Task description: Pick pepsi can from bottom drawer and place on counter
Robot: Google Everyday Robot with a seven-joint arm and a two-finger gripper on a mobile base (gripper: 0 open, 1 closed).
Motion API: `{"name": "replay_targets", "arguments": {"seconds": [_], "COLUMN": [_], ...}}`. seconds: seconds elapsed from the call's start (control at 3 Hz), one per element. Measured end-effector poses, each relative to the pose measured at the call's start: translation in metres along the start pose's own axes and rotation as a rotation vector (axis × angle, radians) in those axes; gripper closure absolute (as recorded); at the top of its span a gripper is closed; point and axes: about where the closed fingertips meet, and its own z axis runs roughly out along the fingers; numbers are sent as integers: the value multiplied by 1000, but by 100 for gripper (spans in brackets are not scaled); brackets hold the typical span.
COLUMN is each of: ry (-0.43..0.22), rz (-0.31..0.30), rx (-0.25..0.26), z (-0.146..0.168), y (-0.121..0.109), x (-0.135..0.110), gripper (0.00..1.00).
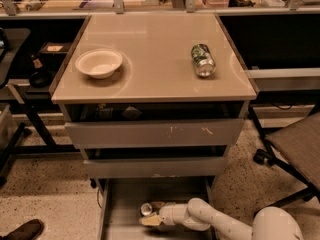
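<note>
A: Where to find the pepsi can (146,209)?

B: Down in the bottom drawer (120,219), on the flat grey floor, about midway across and well below the two closed drawer fronts (155,133). Appears upright, silver top showing to the camera.

A: Why pulled out so far?

B: Probably to bare the tray from above; otherwise hidden under the upper fronts and out of reach.

A: And the gripper (152,217)?

B: Inside the same drawer, at the tip of the white arm (210,219) coming in from the lower right. Lies low and nearly level, presumably to slip under the overhanging fronts and meet the can from the side rather than from the top.

A: How close to the can?

B: Right against it, by the look: just to the can's near-right side, touching or all but touching. Holding it or not: cannot tell from this view. No sign of lift; seems to rest on the drawer floor.

A: Room up on the counter (160,39)?

B: Looks so: white bowl (99,62) at the left, green-and-silver can (203,60) on its side at the right, well apart, with bare beige between. Likely needs a clean pull back out of the drawer before any rise, to avoid clipping the fronts above.
</note>
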Motion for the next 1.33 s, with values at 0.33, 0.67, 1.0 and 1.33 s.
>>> {"name": "replay_targets", "arguments": {"seconds": [0.33,0.67,1.0,1.33], "ry": [0,0,4,14], "rz": [0,0,5,22], "rx": [0,0,6,48], "z": [0,0,0,-8], "y": [0,0,4,15], "x": [0,0,-3,-20], "gripper": [58,82,100,100]}}
